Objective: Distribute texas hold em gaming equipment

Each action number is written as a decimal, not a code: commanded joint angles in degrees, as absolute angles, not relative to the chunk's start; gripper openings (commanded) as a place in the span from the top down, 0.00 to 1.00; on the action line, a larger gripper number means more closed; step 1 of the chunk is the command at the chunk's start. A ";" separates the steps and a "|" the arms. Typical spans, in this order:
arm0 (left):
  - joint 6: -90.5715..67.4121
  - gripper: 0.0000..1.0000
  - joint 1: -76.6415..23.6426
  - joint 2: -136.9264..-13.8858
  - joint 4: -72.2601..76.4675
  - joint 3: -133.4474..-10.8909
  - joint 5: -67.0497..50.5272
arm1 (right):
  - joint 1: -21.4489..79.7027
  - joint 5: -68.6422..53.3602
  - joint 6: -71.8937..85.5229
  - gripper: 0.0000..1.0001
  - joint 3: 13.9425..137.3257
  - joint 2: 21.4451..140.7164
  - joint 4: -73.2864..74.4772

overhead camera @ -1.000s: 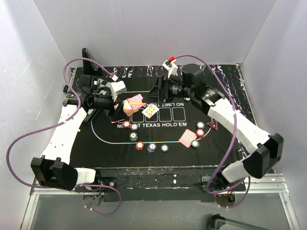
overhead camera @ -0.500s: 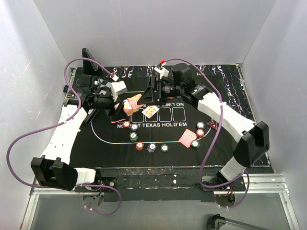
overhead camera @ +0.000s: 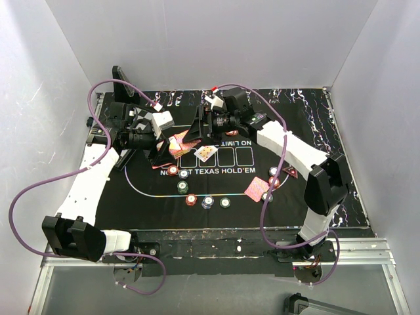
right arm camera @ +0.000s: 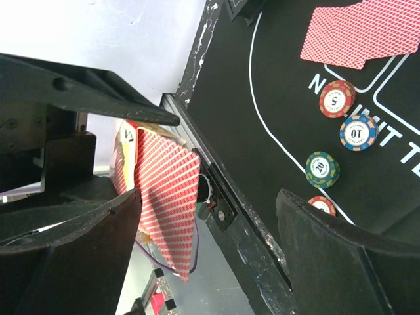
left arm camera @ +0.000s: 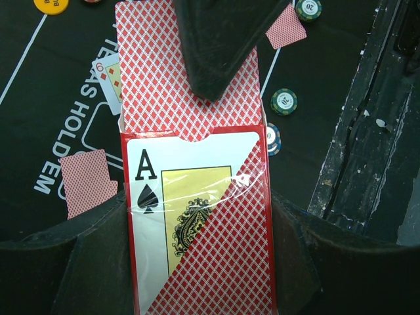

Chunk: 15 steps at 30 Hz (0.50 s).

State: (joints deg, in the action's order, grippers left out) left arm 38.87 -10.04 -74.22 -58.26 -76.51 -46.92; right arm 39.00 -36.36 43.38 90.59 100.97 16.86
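Laid out: chips [overhead camera: 191, 199], few cards [overhead camera: 256, 189] toward near edge
Left end effector [left arm camera: 197, 252]: grasping card box [left arm camera: 197, 197]
Right end effector [right arm camera: 210, 197]: spread wide
Pending: more dealing

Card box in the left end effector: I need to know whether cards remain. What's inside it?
Inside the card box, red-backed cards stick out of its open top. Its walls hide how many remain.

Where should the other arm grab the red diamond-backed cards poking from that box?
By the exposed end of the cards, from the open mouth of the red cardboard box; the left gripper clamps the box's sides, leaving only that end bare.
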 commanded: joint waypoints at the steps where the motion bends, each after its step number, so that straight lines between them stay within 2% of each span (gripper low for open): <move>1: 38.93 1.00 -10.37 -71.10 -57.48 -78.22 -48.78 | 38.85 -36.91 45.79 0.14 93.16 101.77 13.28; 4: 38.94 1.00 -10.46 -70.84 -57.74 -78.22 -48.78 | 38.58 -37.00 47.19 0.23 92.46 101.87 11.87; 15: 38.67 1.00 -10.37 -71.28 -57.48 -77.96 -49.48 | 34.98 -36.56 48.87 0.67 86.57 96.33 9.23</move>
